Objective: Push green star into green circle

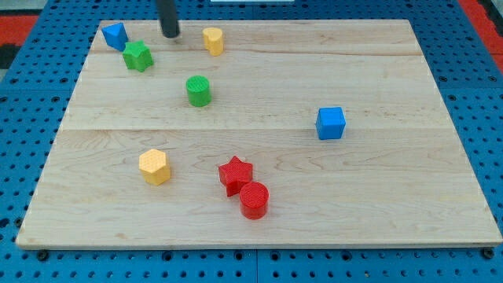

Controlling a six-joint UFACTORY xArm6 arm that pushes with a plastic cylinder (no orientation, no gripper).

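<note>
The green star [137,56] sits near the top-left corner of the wooden counter [393,181], just right of and below a blue block [115,34], with the green circle [198,90] apart from it toward the lower right. My tip [170,34] rests above and right of the star, between it and a yellow heart [213,40]; the rod carries no jaws. Farther out lie a yellow hexagon [155,166], a red star [235,174] touching a red circle [254,199], and a blue cube [331,123].
</note>
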